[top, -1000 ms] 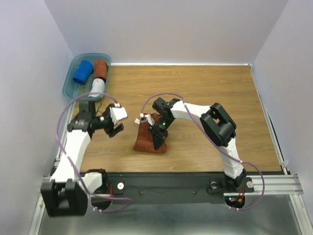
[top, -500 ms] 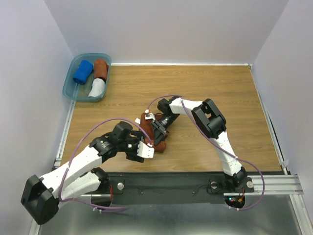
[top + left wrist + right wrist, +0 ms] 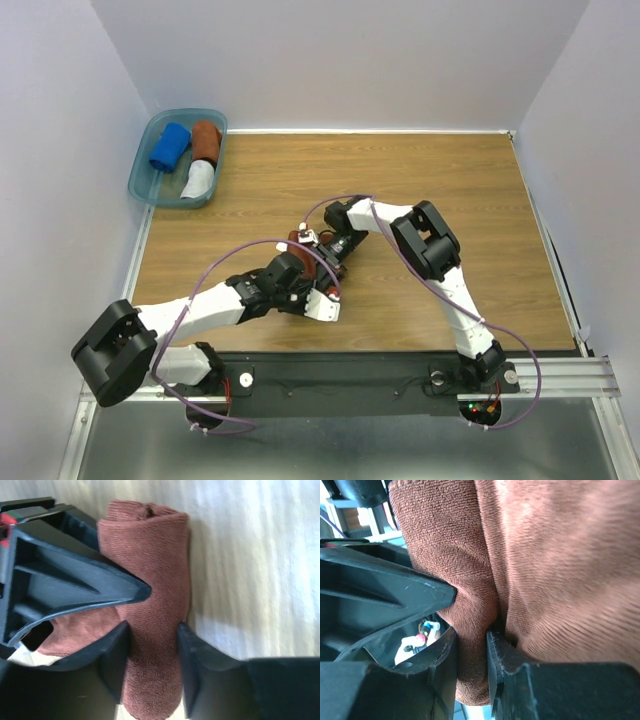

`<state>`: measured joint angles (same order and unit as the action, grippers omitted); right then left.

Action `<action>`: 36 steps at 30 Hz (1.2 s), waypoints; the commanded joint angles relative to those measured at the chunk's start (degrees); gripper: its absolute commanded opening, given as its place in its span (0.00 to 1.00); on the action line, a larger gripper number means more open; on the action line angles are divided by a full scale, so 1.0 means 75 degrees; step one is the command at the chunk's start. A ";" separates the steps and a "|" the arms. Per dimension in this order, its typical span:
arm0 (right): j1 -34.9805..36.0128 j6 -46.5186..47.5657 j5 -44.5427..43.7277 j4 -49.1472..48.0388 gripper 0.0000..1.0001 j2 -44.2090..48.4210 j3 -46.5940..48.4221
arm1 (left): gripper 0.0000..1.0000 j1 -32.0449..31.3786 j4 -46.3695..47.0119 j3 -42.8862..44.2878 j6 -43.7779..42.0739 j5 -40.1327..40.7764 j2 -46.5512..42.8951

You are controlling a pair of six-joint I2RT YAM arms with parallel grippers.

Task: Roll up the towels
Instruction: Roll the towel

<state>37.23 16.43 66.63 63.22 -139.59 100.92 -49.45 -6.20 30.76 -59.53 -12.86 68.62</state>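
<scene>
A rust-brown towel [image 3: 150,550] lies only partly rolled on the wooden table. My left gripper [image 3: 153,630] is shut on this towel, a finger pressing each side. My right gripper [image 3: 470,632] is shut on a fold of the same towel [image 3: 560,570]. In the top view both grippers meet at mid-table, left gripper [image 3: 318,287] just in front of right gripper [image 3: 326,258]. They hide most of the towel [image 3: 299,238]. A light grey towel [image 3: 198,180] lies rolled in the tub.
The translucent blue tub [image 3: 140,170] stands at the back left corner, also holding a blue roll [image 3: 170,146] and a rust-brown roll [image 3: 206,140]. White walls close off the table on three sides. Purple cables loop over both arms.
My left arm swung from beside the tub over to the brown towel, and its jaws closed on the cloth. My right gripper kept its hold as the towel bunched up.
</scene>
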 commanded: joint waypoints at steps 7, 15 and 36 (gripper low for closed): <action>-0.0687 0.0107 -0.1525 -0.0308 0.40 -0.0138 0.0195 | 0.09 -0.0051 -0.0684 0.0187 0.1351 -0.0054 0.0482; -0.1448 -0.0162 -0.1818 -0.0285 0.91 0.0435 0.1027 | 0.04 0.0007 -0.1446 0.1053 0.2089 -0.0780 0.1198; -0.2903 0.1149 -0.2766 -0.0952 0.98 0.5215 -0.1303 | 0.08 0.2937 -0.5428 0.5035 0.0825 -0.4460 0.5590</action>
<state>13.98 20.25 48.23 59.07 -105.36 95.39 -29.36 -34.35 64.86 -47.83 -45.39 102.89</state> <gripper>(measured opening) 0.970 0.337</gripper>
